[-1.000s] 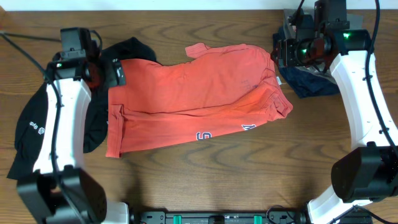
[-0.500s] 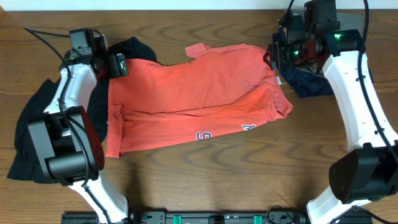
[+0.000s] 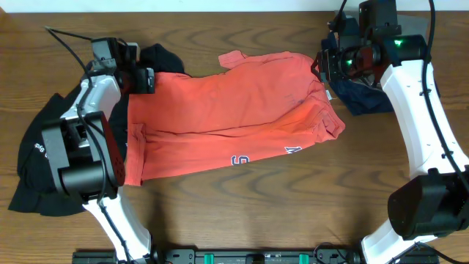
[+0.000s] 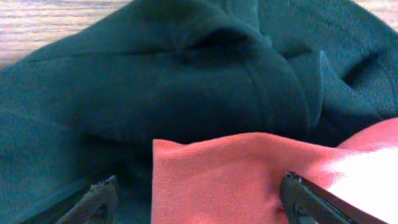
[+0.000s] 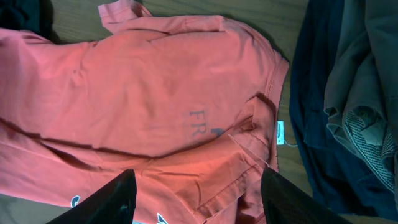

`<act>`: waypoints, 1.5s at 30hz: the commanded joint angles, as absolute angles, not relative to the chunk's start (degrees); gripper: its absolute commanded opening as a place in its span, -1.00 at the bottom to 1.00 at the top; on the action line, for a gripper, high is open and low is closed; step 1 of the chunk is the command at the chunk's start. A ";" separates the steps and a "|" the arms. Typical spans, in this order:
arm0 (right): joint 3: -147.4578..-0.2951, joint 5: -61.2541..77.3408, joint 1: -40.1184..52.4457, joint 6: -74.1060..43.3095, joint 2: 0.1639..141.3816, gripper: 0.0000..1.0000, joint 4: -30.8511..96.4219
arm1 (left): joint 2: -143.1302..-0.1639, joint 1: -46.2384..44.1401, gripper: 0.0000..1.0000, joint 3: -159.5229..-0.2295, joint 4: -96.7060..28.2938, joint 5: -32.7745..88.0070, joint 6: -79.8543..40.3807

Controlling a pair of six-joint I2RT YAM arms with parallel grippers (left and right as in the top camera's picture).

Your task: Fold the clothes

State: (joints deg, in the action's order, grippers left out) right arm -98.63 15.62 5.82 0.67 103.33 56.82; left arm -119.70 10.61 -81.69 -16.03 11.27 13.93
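The orange-red T-shirt [image 3: 227, 117] lies spread and partly folded across the table's middle, with white-and-navy lettering near its front edge. The black top [image 3: 44, 158] lies at the left, partly under the shirt. My left gripper [image 3: 143, 79] is open over the shirt's upper left corner; in the left wrist view its fingers [image 4: 199, 202] straddle the orange-red corner [image 4: 217, 180] lying on the black top [image 4: 161, 74]. My right gripper [image 3: 322, 62] is open above the shirt's right side; the right wrist view shows the fingers [image 5: 196, 199] wide apart above the orange-red fabric [image 5: 155, 99].
A pile of dark navy and grey-brown garments [image 3: 363, 95] lies at the back right, also seen in the right wrist view [image 5: 348, 106]. Bare wooden table [image 3: 256, 213] lies in front of the shirt.
My left arm has swung toward the back and its gripper moved right onto the shirt's upper left corner. My right gripper has barely moved and is still now.
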 commanded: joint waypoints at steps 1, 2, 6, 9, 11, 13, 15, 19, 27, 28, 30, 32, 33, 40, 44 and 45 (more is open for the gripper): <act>-99.39 15.18 6.46 1.41 102.67 0.24 56.58 | -119.50 10.55 0.68 -82.91 -15.49 12.08 17.12; -99.39 15.18 6.46 1.41 102.67 0.23 56.53 | -119.50 10.52 0.66 -82.89 -15.29 12.05 17.12; -99.39 15.20 6.46 1.39 102.67 0.22 56.25 | -119.61 10.52 0.50 -82.85 -15.03 12.75 17.12; -99.39 15.20 6.46 1.39 102.67 0.22 56.25 | -119.61 10.52 0.36 -82.85 -15.03 13.56 17.10; -99.37 15.20 6.46 1.39 102.67 0.22 56.27 | -119.77 10.46 0.35 -82.74 -15.05 13.52 17.12; -99.37 15.22 6.46 1.39 102.67 0.20 56.27 | -120.27 10.48 0.36 -82.74 -15.05 13.52 17.12; -99.37 15.22 6.46 1.41 102.67 0.21 56.27 | -121.03 10.48 0.36 -82.74 -15.05 13.50 17.12; -99.35 15.20 6.46 1.39 102.67 0.21 56.34 | -122.19 10.48 0.33 -82.74 -14.85 13.50 17.10; -99.35 15.20 6.46 1.39 102.67 0.20 56.23 | -121.93 10.48 0.02 -82.76 -13.78 13.47 16.86; -99.35 15.20 6.46 1.39 102.67 0.20 56.23 | -121.91 10.48 -0.01 -82.76 -13.78 13.47 16.84; -99.35 15.20 6.46 1.39 102.67 0.20 56.18 | -121.69 10.48 -0.10 -82.76 -13.78 13.50 16.62; -99.35 15.20 6.46 1.41 102.67 0.20 56.14 | -121.27 10.48 -0.21 -82.76 -13.78 13.47 16.27; -99.35 15.20 6.46 1.39 102.67 0.19 56.12 | -121.08 10.48 -0.27 -82.76 -13.78 13.47 16.21; -99.35 15.22 6.46 1.39 102.67 0.19 56.14 | -119.39 10.48 -0.85 -82.76 -13.56 12.88 15.97; -99.35 15.22 6.46 1.39 102.67 0.19 56.12 | -118.19 10.48 -0.88 -82.76 -13.63 12.38 15.55; -99.35 15.22 6.46 1.39 102.67 0.18 56.12 | -117.84 10.48 -0.88 -82.76 -13.63 12.36 15.33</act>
State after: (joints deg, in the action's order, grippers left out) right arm -98.63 15.44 5.82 0.69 103.35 56.25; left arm -120.70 10.61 -81.69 -13.61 13.06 16.14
